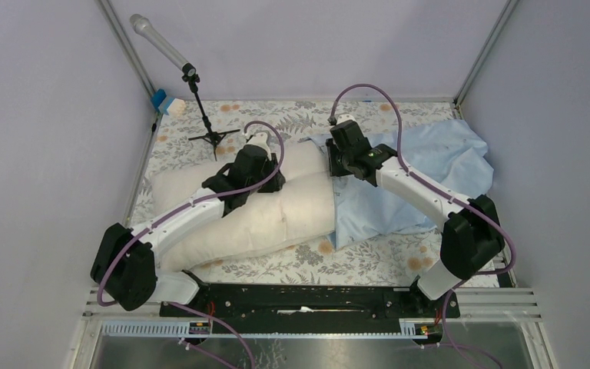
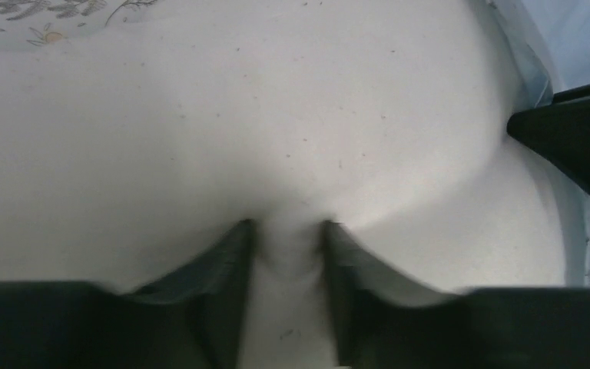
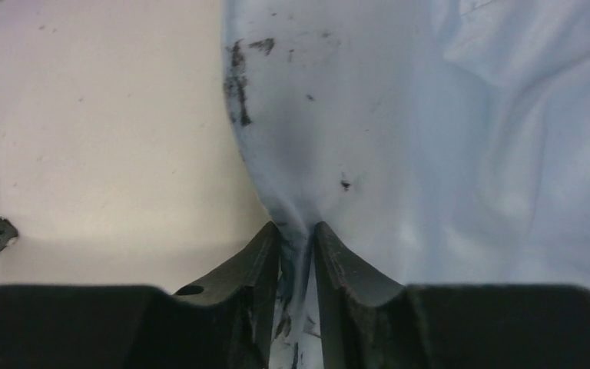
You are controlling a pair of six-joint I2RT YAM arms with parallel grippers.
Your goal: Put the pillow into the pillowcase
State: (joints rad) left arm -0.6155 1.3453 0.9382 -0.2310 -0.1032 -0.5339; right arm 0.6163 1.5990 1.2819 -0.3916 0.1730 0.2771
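**Both claws loaded, pillow end sits at the pillowcase mouth**

Left claw (image 2: 286, 227): clamped on a pinch of the pillow (image 2: 276, 115). Cream fabric is bunched up between the fingers, and you have a real bite of the top face.

Right claw (image 3: 296, 227): closed on the open edge of the pillowcase (image 3: 430, 154), with a thin blue fold running down between the fingers.

The relation that matters:
- The pillow's long axis runs left-right across the table, slightly tilted. Most of its bulk lies left of and nearer you than your left claw.
- The pillowcase lies to the right of the left claw. Its mouth is just beside that claw and touches the pillow's right end.
- The right wrist view shows the blue edge lapping over cream directly left of the right claw. My read is that only the tip is in and most of the pillow is out.
- The two claws are near each other, either side of the mouth line. The right one is nearer the pillowcase, the left nearer the pillow.

The next move looks like a push along that long axis, pillow going right or case pulled left. Watch for the case edge slipping out of the thin pinch.

Count: one pillow, one pillowcase, two claws, one mic stand (image 1: 200, 108) just behind and to the left of the left claw.
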